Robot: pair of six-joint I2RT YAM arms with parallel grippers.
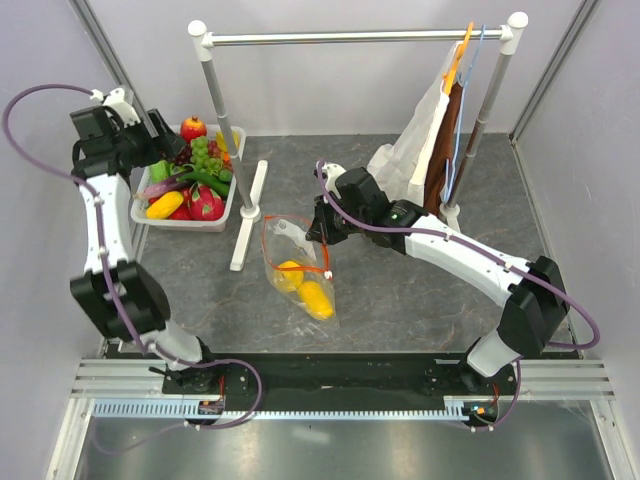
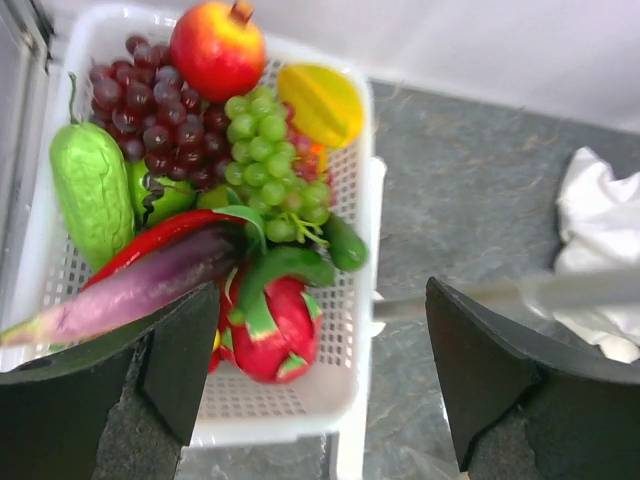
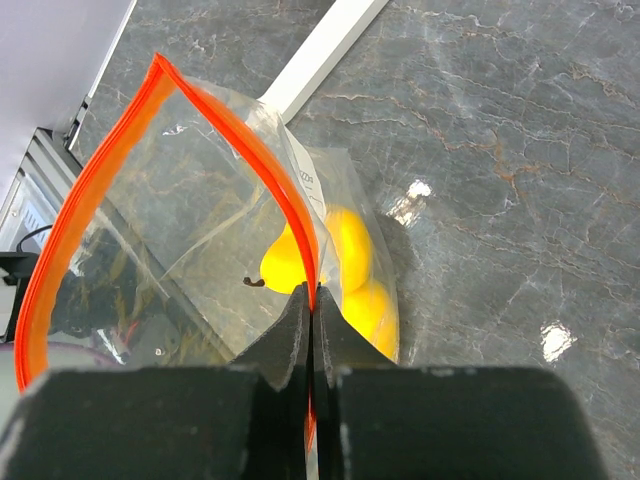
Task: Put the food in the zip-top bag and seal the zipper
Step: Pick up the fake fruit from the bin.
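The clear zip-top bag [image 1: 298, 268] lies mid-table with its mouth held up and wide open. Two yellow pieces of food [image 1: 303, 287] rest inside it. My right gripper [image 3: 312, 296] is shut on the zipper [image 3: 95, 185], pinching the orange-red strip on one side of the mouth. The remaining food fills a white basket [image 1: 185, 222] at the far left: red apple [image 2: 217, 48], green grapes [image 2: 270, 160], purple eggplant [image 2: 140, 290], red pepper [image 2: 150, 240] and others. My left gripper [image 2: 320, 310] hangs open over the basket, holding nothing.
A garment rack [image 1: 350, 38] spans the back, its white foot [image 1: 248, 215] lying between basket and bag. A white cloth [image 1: 420, 140] hangs from a hanger at the rack's right end, close behind my right arm. Grey walls close in both sides.
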